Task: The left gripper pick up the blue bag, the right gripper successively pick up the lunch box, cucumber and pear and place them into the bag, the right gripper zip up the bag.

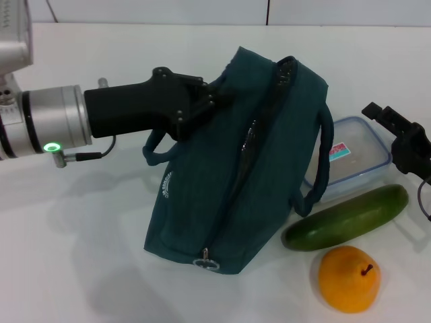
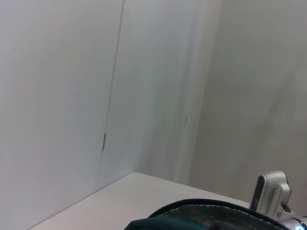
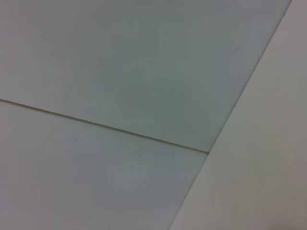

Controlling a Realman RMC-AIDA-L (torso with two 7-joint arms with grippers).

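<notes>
The left pincer (image 1: 215,94) gripped the blue bag (image 1: 236,175) by its top edge; beyond the bag, the lunch box (image 1: 353,158) lay nearest the right pincer (image 1: 397,131), whose opening I couldn't tell.

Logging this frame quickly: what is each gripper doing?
Left gripper: shut on the blue bag.
Right gripper: beside the lunch box, holding nothing.

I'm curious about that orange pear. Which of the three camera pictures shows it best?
The head view: the pear sits in full sight on the table, in front of the cucumber. The left wrist view shows walls and a bag edge; the right wrist view shows only bare panels. Neither shows the pear.
</notes>
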